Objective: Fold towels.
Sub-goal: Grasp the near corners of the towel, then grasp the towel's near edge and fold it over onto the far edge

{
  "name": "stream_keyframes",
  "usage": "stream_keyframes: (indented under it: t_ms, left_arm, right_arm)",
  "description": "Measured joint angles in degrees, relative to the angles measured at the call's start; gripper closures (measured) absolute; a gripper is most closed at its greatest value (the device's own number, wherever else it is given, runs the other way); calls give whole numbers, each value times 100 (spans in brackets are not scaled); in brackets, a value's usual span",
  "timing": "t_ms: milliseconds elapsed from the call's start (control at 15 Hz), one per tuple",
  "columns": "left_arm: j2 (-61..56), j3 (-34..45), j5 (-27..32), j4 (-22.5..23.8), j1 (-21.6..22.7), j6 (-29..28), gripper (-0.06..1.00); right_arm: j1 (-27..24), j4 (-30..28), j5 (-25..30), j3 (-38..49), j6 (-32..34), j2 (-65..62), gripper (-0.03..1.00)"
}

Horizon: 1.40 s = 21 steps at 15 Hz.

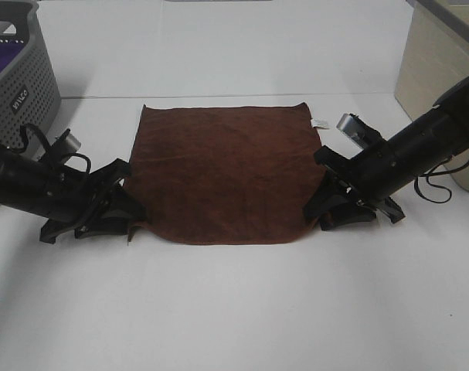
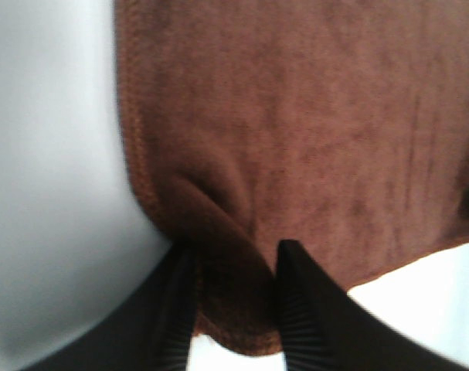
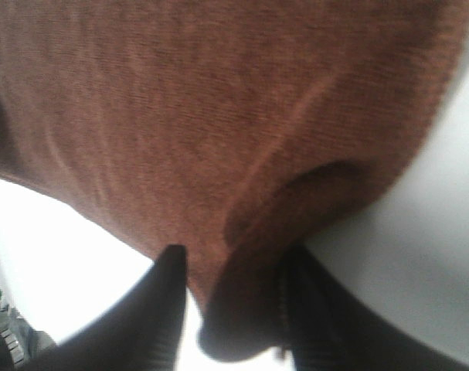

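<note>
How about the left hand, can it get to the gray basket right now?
Probably yes, the basket sits close beside that arm with bare table between. But the left hand is pinching the towel corner, so it must let go first.

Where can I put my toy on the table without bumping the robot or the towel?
The biggest free spot is the wide bare table in front of the towel. There is also a bare strip behind the towel, between the gray laundry basket and the beige box. The sides are crowded: the left gripper and right gripper each pinch a near corner.
</note>
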Motion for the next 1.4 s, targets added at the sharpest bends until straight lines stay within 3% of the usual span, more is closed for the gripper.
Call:
stream_keyframes:
  t_ms: [67, 133, 200, 267, 467, 800, 1067, 1400]
  left_arm:
    - [6, 0, -149, 120, 0, -52, 77]
    - [6, 0, -183, 246, 0, -57, 88]
    - [6, 0, -138, 309, 0, -63, 93]
    - [6, 0, -40, 367, 0, -103, 93]
    - [-269, 29, 86, 963, 0, -619, 93]
    - [-1089, 647, 476, 2819, -97, -2601, 93]
    - [-1352, 733, 670, 3042, -132, -2939, 93]
    - [-1346, -355, 246, 3071, -132, -3065, 93]
  right_arm:
    - [-17, -132, -34, 0, 115, 0, 70]
    - [-40, -241, -74, 0, 155, 0, 80]
    - [-40, -298, -63, 0, 229, -11, 92]
    - [-40, -321, 34, 0, 229, -74, 94]
    - [-40, -476, 298, 166, 413, -350, 95]
    - [-40, -642, 407, 1421, 710, -1209, 95]
    - [-34, -900, 458, 1679, 1083, -1461, 95]
    - [-34, -1043, 447, 40, 1134, -1283, 95]
